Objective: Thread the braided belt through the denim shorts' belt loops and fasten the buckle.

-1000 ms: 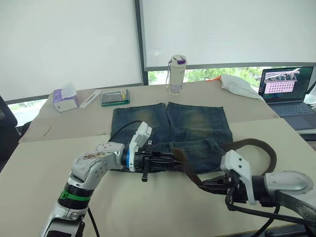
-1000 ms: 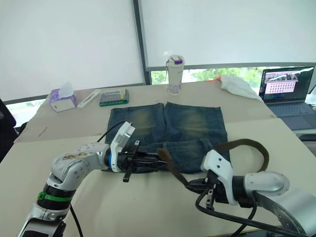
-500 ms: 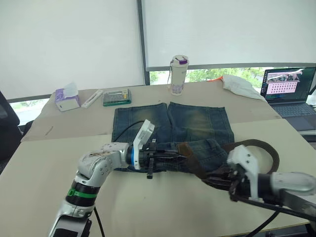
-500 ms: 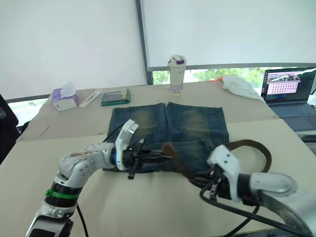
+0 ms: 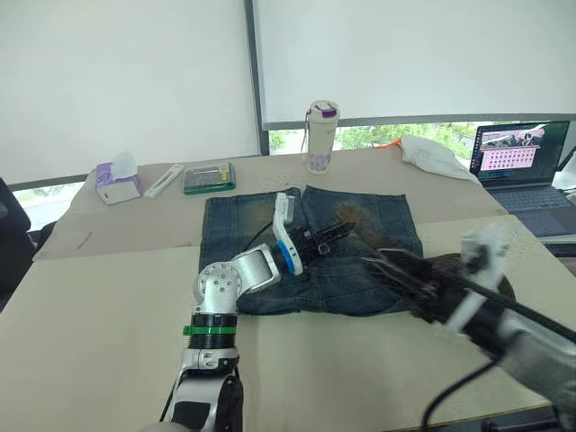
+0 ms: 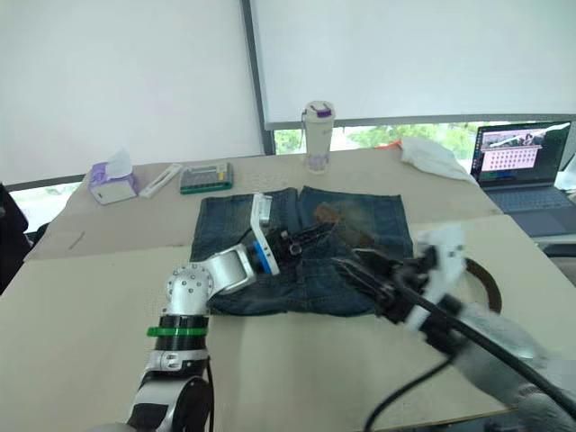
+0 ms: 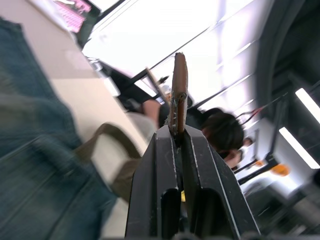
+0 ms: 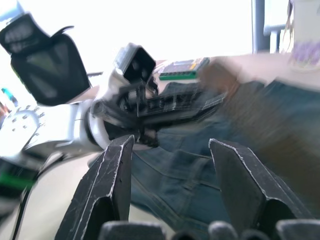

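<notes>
The denim shorts lie flat on the table, waistband toward me. My left gripper is raised over the middle of the shorts. It is shut on the reddish-brown tip of the braided belt, which trails blurred to the right and curls on the table. My right gripper hovers over the shorts' right leg, open with nothing between its fingers. It points toward the left gripper. The buckle is out of view. The belt loops cannot be made out.
At the back of the table stand a white tumbler, a green box, a tissue box and a white cloth. A laptop sits at the right. A person sits off to the side of the table.
My left gripper turned and moved farther over the shorts, carrying the belt tip. My right gripper opened, let go of the belt and rose from the table's front toward the shorts.
</notes>
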